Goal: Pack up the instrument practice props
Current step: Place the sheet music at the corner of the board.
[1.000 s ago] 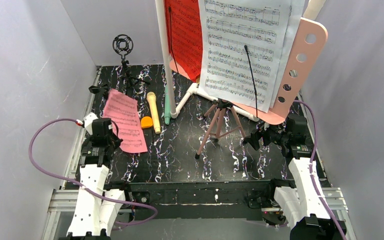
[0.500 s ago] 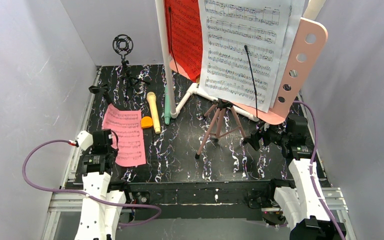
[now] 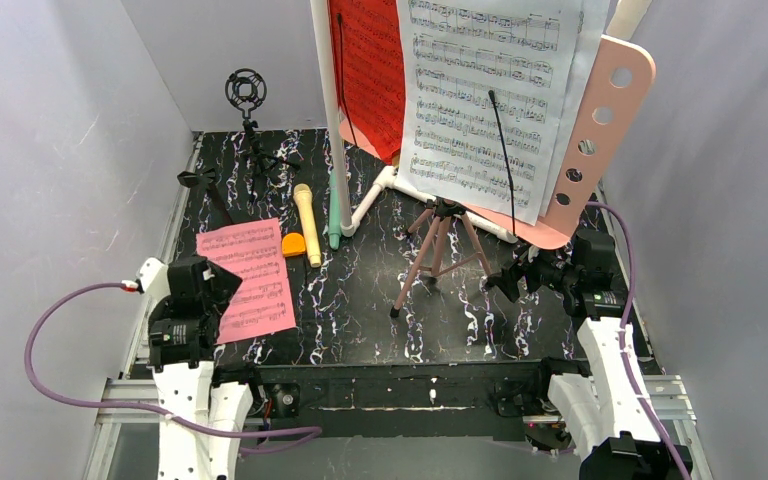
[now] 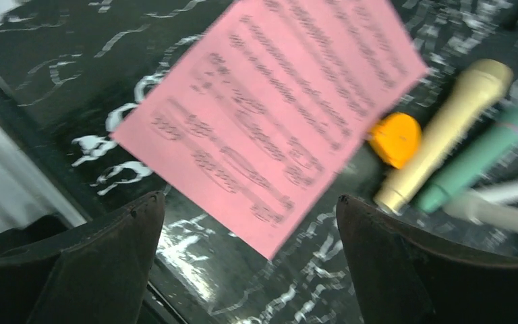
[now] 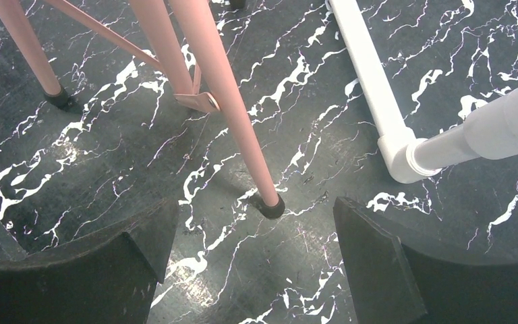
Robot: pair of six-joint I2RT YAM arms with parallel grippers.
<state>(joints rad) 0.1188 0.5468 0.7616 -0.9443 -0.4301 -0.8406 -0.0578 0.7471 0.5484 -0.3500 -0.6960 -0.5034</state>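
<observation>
A pink sheet of music (image 3: 247,280) lies flat on the black marbled table at the near left; the left wrist view shows it as a pink sheet (image 4: 270,115) too. My left gripper (image 3: 208,285) hovers open over its near corner, jaws wide apart and empty (image 4: 248,198). The yellow microphone (image 3: 307,225) and mint-green microphone (image 3: 334,215) lie side by side beyond it. The pink music stand (image 3: 600,120) on its tripod (image 3: 440,250) carries white sheet music (image 3: 480,100), with the red folder (image 3: 370,60) behind. My right gripper (image 3: 505,282) stands open near a tripod leg (image 5: 222,101), not touching it.
A white pipe frame (image 3: 327,100) rises at the back, its base tube (image 5: 378,88) lying behind and to the left of the tripod. A black shock mount on a small stand (image 3: 247,95) and a black clip stand (image 3: 200,182) are at the back left. An orange piece (image 3: 294,245) lies beside the yellow microphone.
</observation>
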